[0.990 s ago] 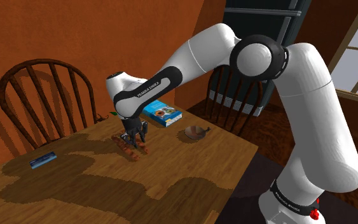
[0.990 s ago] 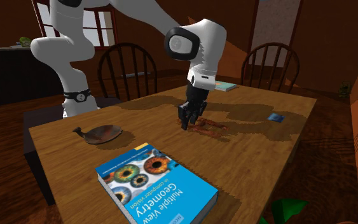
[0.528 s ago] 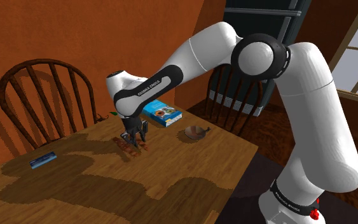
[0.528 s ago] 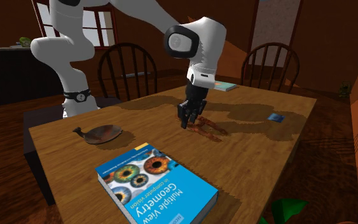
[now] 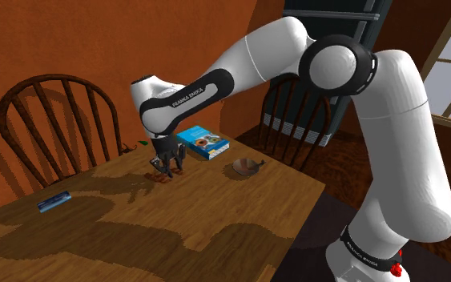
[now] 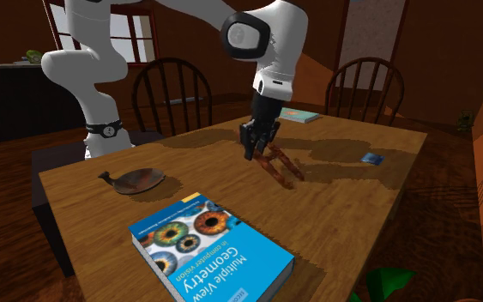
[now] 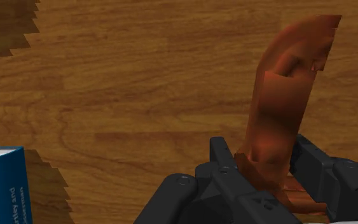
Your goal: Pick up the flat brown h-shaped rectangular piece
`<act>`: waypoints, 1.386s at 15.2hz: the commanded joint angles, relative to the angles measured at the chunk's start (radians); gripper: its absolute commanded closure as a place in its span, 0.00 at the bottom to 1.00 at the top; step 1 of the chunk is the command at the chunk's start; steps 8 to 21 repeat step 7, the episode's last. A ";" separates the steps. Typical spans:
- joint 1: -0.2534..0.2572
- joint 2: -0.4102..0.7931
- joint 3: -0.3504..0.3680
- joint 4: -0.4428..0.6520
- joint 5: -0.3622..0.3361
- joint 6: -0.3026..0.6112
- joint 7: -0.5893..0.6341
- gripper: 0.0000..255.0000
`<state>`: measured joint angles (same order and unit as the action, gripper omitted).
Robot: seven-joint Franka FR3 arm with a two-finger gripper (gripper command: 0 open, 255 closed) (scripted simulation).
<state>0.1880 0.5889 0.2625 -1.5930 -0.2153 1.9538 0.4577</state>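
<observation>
Fingers: I logged the gripper (image 6: 255,153) (image 5: 167,167) (image 7: 263,158) as clamped on one end of the H-shaped piece (image 6: 280,166) (image 7: 279,108). In the wrist view both black fingers (image 7: 223,156) pressed its sides.
Piece: reddish-brown and flat. It hung slanted from the fingers over the middle of the table (image 6: 351,223) (image 5: 215,232) (image 7: 107,95), with its lower end close to the wood (I could not tell if it touched).
Arm: it reached down over the table from the stand side, wrist pointing roughly downward.
Book: blue cover with eye pictures (image 6: 209,249) (image 5: 203,143) (image 7: 2,184). It lay flat, well apart from the piece.
Dish: small and brown (image 6: 138,180) (image 5: 246,167), on the table between the book and the stand.
Blue item: small and flat (image 6: 370,158) (image 5: 54,201), near the table edge on the far side of the piece from the dish.
Chairs: dark spindle-backs (image 6: 172,94) (image 5: 51,128) stood at the table.
</observation>
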 commanded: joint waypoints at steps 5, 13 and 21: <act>-0.004 -0.041 0.007 0.018 0.012 -0.059 -0.010 1.00; -0.004 -0.042 0.007 0.019 0.013 -0.060 -0.010 1.00; -0.004 -0.042 0.007 0.019 0.013 -0.060 -0.010 1.00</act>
